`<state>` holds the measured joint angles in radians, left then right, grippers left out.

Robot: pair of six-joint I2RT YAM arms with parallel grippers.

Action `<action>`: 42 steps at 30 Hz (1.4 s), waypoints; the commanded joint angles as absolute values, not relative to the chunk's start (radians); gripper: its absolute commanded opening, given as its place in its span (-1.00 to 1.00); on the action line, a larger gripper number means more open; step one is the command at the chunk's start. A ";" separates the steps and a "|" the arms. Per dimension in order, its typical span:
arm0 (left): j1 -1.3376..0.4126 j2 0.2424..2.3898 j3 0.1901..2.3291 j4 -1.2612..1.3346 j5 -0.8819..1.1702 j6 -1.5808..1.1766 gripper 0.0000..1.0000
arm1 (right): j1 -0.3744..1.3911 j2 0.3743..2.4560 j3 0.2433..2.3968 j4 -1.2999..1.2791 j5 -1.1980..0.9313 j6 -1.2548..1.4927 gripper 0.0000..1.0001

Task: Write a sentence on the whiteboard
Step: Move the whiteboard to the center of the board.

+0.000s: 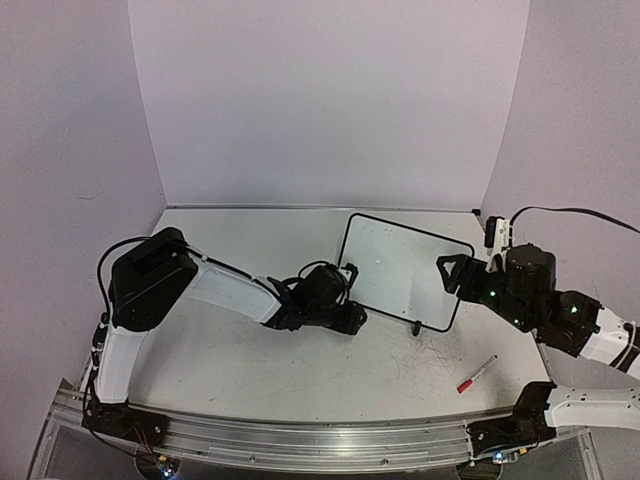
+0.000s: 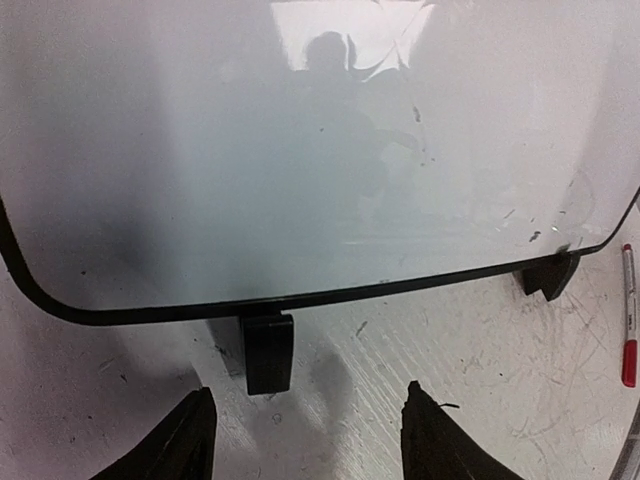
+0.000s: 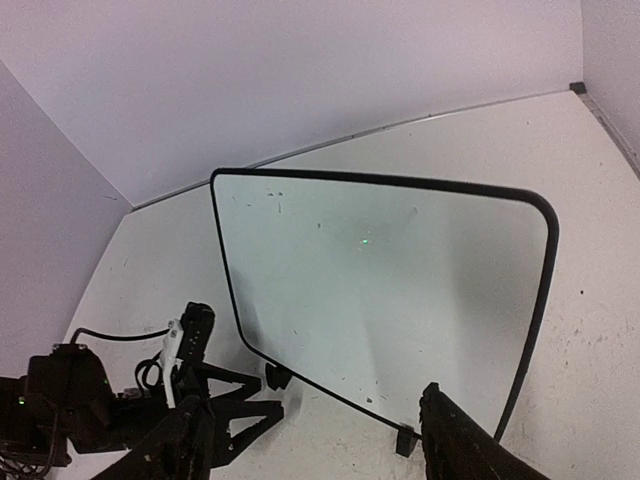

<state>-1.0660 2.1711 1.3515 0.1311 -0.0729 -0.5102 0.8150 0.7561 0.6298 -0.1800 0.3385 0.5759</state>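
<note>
My left arm lies low, stretched rightward | left gripper spread, empty, whiteboard clip foot just ahead | right arm bent inward | right gripper spread, empty, whiteboard ahead

Left arm: upper link rises from the near-left base, then the forearm stretches low and rightward toward the centre. Left end effector sits low and level, its fingers spread apart with nothing gripped.

Right arm: reaches in from the right with the elbow folded and the wrist held higher. Right end effector points left, fingers parted and empty.

The two end effectors are apart, facing each other.
</note>
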 commanded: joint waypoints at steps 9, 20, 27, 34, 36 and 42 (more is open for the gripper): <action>-1.066 2.261 1.510 0.068 -0.191 -0.484 -0.19 | 0.818 0.755 0.710 -0.204 0.385 0.446 0.52; -1.088 2.233 1.480 0.061 -0.268 -0.514 -0.57 | 0.819 0.765 0.721 -0.204 0.363 0.417 0.57; -1.131 2.221 1.471 0.059 -0.336 -0.513 -0.78 | 0.819 0.738 0.697 -0.204 0.342 0.423 0.57; -1.166 2.181 1.413 0.055 -0.423 -0.594 -0.91 | 0.819 0.701 0.679 -0.206 0.310 0.434 0.58; -1.185 2.177 1.406 0.040 -0.472 -0.626 -0.96 | 0.818 0.692 0.675 -0.206 0.300 0.438 0.58; -1.235 2.175 1.403 -0.045 -0.606 -0.816 -1.00 | 0.818 0.664 0.665 -0.210 0.275 0.445 0.58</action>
